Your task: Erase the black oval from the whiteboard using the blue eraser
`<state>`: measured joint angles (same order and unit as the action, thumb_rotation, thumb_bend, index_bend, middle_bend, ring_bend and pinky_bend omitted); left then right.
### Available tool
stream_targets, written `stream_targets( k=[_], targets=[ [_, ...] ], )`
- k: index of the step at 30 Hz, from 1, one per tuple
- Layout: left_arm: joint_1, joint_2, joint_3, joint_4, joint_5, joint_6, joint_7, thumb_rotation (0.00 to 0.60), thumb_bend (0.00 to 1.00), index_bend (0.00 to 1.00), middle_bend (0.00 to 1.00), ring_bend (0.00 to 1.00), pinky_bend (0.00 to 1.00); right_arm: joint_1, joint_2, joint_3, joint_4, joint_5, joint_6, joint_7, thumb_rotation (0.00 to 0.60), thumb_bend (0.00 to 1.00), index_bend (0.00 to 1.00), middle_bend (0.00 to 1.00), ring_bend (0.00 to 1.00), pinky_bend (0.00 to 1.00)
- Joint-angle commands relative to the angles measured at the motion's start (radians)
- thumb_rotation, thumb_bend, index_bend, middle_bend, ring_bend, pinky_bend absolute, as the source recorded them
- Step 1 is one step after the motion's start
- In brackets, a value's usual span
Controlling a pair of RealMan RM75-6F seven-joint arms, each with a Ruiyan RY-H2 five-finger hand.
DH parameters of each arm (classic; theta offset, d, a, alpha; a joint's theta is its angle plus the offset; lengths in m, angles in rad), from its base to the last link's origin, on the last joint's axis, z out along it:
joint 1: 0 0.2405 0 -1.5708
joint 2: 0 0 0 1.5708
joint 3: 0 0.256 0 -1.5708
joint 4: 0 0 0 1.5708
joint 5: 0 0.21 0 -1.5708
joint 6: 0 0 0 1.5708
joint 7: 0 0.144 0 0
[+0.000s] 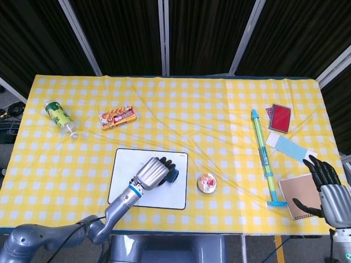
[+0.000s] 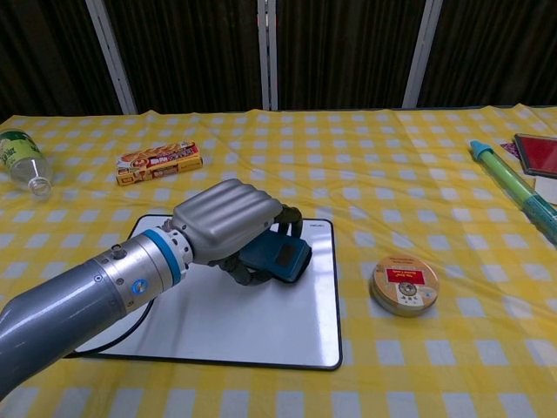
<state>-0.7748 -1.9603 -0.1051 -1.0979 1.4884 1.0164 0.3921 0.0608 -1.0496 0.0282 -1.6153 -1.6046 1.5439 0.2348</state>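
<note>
While gripped, blue eraser [image 2: 277, 254] under left robot hand [image 2: 228, 219].

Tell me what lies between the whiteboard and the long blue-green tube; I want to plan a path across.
Only the small round tin lies between the whiteboard and the tube; the rest is bare checked cloth, clearest in the head view.
</note>
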Motion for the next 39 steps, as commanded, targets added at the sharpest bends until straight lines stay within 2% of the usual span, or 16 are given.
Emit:
stream_targets(
  k=[1, 10, 24, 31, 39],
  targets=[
    [-0.001, 0.0, -0.005, 0.006, -0.006, 0.002, 0.008, 0.6, 0.61, 0.82, 0.63, 0.53, 0.63, -0.001, 0.001, -0.001, 0.0, -0.002, 0.002, 0.001, 0.6, 0.06, 0.0, 0.0, 0.0, 0.0],
    [0.009, 0.022, -0.002, 0.061, -0.012, 0.012, -0.015, 0.6, 0.61, 0.82, 0.63, 0.53, 0.63, -0.003, -0.003, -0.006, -0.003, -0.014, 0.006, -0.013, 0.6, 0.06, 0.0, 0.0, 0.0, 0.0],
    [0.055, 0.1, 0.032, 0.141, -0.009, 0.038, -0.078, 0.6, 0.61, 0.82, 0.63, 0.53, 0.63, -0.005, -0.002, -0.009, -0.011, -0.023, 0.011, -0.016, 0.6, 0.06, 0.0, 0.0, 0.0, 0.0],
    [0.056, 0.089, 0.039, 0.131, 0.002, 0.048, -0.093, 0.6, 0.61, 0.82, 0.63, 0.53, 0.63, -0.006, -0.002, -0.009, -0.013, -0.025, 0.014, -0.018, 0.6, 0.06, 0.0, 0.0, 0.0, 0.0],
    [0.047, 0.066, 0.045, 0.066, 0.017, 0.049, -0.08, 0.6, 0.61, 0.82, 0.63, 0.53, 0.63, -0.006, 0.002, -0.008, -0.012, -0.024, 0.015, -0.007, 0.6, 0.06, 0.0, 0.0, 0.0, 0.0]
  ],
)
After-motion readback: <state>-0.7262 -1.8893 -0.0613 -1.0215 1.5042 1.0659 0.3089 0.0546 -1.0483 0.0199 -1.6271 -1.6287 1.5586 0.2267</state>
